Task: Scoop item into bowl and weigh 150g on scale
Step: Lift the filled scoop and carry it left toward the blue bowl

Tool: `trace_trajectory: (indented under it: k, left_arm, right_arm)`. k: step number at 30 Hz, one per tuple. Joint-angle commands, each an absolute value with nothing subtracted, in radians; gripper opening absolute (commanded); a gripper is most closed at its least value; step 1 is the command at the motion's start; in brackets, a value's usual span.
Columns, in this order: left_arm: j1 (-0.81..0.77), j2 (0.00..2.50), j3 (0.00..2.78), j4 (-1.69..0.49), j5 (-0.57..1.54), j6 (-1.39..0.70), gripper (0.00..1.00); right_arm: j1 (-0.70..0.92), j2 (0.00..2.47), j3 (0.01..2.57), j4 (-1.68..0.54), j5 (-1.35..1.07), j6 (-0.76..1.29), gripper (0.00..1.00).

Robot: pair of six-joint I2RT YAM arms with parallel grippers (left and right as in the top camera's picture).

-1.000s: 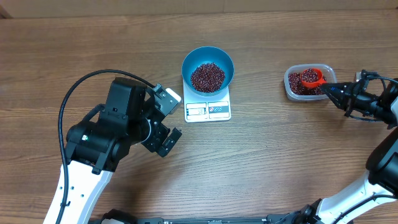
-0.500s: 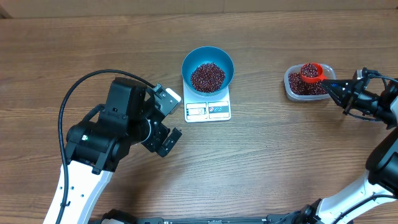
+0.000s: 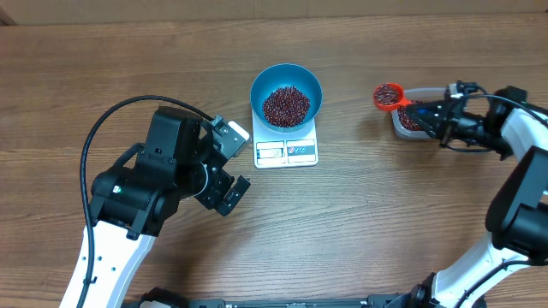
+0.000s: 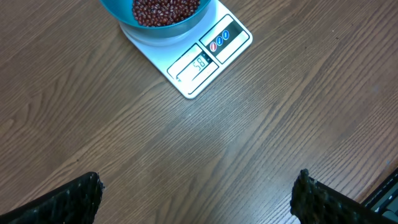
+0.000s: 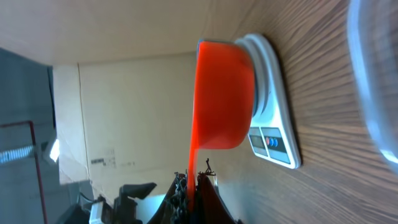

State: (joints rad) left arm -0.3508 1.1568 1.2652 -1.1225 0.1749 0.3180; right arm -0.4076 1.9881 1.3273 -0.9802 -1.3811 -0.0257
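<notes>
The blue bowl [image 3: 287,79] stands on the white scale [image 3: 287,152] and holds a heap of the item, dark red-brown beans [image 3: 286,105]. My right gripper [image 3: 424,112] is shut on the handle of a red scoop [image 3: 387,95] loaded with beans, which hangs in the air between the bowl and a clear tub [image 3: 409,127]. In the right wrist view the scoop [image 5: 221,93] hides the bowl, and the scale [image 5: 273,124] shows behind it. My left gripper [image 3: 233,167] stands open and empty left of the scale. Its wrist view shows the bowl [image 4: 118,11], beans [image 4: 165,9] and scale [image 4: 199,62] ahead.
The clear tub with more beans sits on the table at the right, under my right arm, and shows as a blurred rim [image 5: 379,81] in the right wrist view. Bare wooden table surrounds the scale. A black cable [image 3: 111,120] loops over the left arm.
My right gripper has lifted the filled scoop out of the tub and carried it left toward the bowl. The left arm has not moved.
</notes>
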Motion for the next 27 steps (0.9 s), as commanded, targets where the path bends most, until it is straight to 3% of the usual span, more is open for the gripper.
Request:
trace_trajectory:
  k: [1,17,27]
  left_arm:
    - [-0.347,1.158,1.285,-1.122,0.169,0.337,1.00]
    - [-0.347,1.158,1.285,-1.122,0.169,0.337,1.00]
    - [-0.347,1.158,1.285,-1.122,0.169,0.337,1.00]
  right_arm:
    - [-0.357,1.994,1.329,-0.970,-1.432,-0.033,0.04]
    - [-0.197,1.994,1.330,-0.942,-1.507,-0.033,0.04]
    - [-0.087,1.994,1.331,-0.814,-1.520,0.047,0.04]
